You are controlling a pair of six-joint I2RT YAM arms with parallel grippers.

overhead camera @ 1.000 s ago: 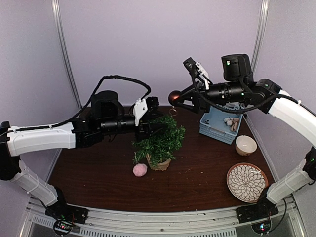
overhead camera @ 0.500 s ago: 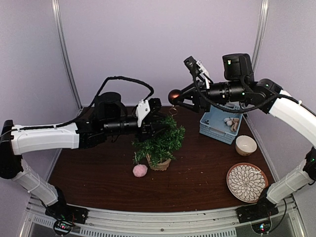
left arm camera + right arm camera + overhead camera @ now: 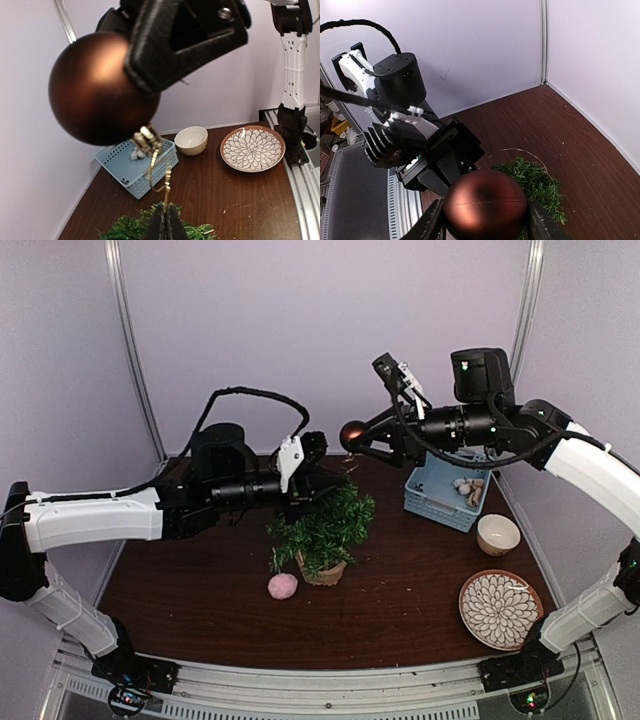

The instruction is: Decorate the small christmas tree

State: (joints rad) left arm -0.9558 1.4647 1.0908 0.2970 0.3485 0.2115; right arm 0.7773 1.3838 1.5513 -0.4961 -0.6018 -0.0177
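Observation:
The small christmas tree [image 3: 325, 525] stands in its tan pot mid-table; its top shows in the left wrist view [image 3: 145, 231] and the right wrist view [image 3: 536, 184]. My right gripper [image 3: 360, 440] is shut on a shiny brown ball ornament [image 3: 351, 434], held above and behind the tree; the ball shows large in the right wrist view [image 3: 485, 205] and the left wrist view [image 3: 97, 90]. A gold string loop [image 3: 158, 172] hangs from the ball's cap. My left gripper [image 3: 335, 478] is shut on that loop's lower end [image 3: 166, 220], just above the treetop.
A pink pompom [image 3: 283, 586] lies on the table in front of the pot. A blue perforated basket [image 3: 440, 495] with small items stands at the back right. A cream bowl [image 3: 497, 534] and a flower-patterned plate [image 3: 500, 609] sit at the right.
My left gripper has moved a little right toward the ornament. The right gripper and ball have shifted only slightly. The tree and pompom have not moved.

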